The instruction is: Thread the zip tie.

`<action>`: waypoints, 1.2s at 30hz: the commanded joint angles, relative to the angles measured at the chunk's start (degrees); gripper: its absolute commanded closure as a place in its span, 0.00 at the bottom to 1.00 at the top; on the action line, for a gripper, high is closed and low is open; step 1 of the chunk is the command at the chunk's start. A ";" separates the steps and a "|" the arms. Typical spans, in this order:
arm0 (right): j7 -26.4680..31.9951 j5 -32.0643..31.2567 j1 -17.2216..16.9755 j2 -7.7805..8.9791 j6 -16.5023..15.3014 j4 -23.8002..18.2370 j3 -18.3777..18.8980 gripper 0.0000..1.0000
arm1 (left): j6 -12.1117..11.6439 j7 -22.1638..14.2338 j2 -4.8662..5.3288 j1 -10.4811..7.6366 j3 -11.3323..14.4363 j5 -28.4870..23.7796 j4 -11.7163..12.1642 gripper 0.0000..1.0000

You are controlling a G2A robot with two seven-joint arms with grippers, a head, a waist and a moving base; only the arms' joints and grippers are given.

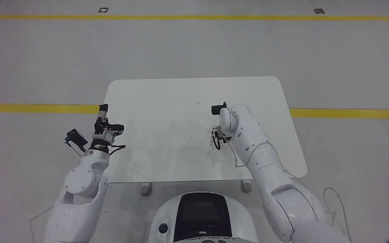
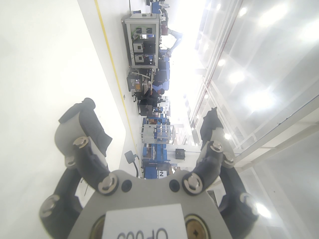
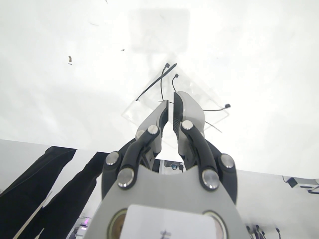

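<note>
White table (image 1: 170, 115) on a grey floor (image 1: 182, 54) crossed by yellow lines (image 1: 182, 17). Black zip ties (image 3: 155, 82) lie on a clear sheet (image 3: 199, 95) on the table. The right hand (image 3: 170, 100), fingers nearly together, is at them. The left hand (image 2: 149, 105), fingers apart, is at the table's left edge.

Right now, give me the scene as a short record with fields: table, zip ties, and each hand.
table: white, with a clear sheet lying on it
zip ties: several, black, loose on the clear sheet
right hand: low over the sheet, apparently shut on the strap of one of the zip ties
left hand: open, empty, raised by the table's edge, away from the ties
</note>
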 commanded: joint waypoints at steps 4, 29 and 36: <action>0.18 0.45 0.08 0.09 0.00 0.10 -0.27 0.93 | 0.00 0.00 0.00 0.00 0.00 0.00 0.00 0.00; 1.57 2.43 3.49 -0.42 2.21 6.94 -3.45 0.82 | 0.00 0.00 0.00 0.00 0.00 0.00 0.00 0.00; 1.20 3.29 4.97 -0.85 3.15 9.90 -4.49 0.78 | 0.00 0.00 0.00 0.00 0.00 0.00 0.00 0.00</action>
